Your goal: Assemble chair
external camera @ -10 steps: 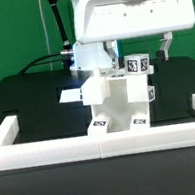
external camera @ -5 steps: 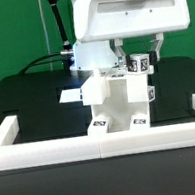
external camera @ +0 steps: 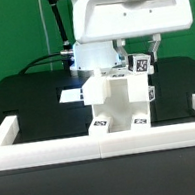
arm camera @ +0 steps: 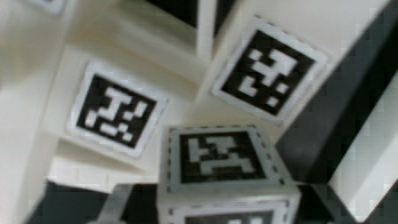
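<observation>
Gripper (external camera: pixel 140 54): you found it clenched on the tagged post (external camera: pixel 138 65), upper right of centre.
Chair (external camera: pixel 115 105): you saw it at frame centre, above the low white wall (external camera: pixel 52 145), with the post at its top.

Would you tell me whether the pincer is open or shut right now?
Shut: the pincer clamps the upright tagged chair piece between its fingers.
</observation>
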Controlling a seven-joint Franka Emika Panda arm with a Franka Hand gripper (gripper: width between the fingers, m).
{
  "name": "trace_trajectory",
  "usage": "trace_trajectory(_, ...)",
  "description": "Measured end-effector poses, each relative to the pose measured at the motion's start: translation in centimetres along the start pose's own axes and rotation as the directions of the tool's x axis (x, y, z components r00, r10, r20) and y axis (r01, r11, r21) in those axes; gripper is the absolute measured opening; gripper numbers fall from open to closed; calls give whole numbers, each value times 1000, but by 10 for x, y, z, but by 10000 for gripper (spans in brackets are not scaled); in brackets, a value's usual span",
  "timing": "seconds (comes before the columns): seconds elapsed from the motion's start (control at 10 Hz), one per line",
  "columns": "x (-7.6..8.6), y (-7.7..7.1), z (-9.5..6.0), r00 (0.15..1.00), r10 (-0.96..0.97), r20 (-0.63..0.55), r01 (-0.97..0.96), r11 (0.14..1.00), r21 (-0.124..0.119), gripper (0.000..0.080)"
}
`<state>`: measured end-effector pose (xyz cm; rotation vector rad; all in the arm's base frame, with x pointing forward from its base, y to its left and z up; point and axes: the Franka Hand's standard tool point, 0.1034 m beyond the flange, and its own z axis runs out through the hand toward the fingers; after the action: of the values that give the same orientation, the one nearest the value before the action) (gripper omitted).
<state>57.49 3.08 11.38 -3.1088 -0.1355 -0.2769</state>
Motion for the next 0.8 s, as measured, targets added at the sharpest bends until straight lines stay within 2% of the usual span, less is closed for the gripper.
trace_trajectory(0.5,0,3,1,925,379,-1,-379,925,16,287)
trace_trajectory(0.8,1,3,1,785,619,4,-619,785,25,287)
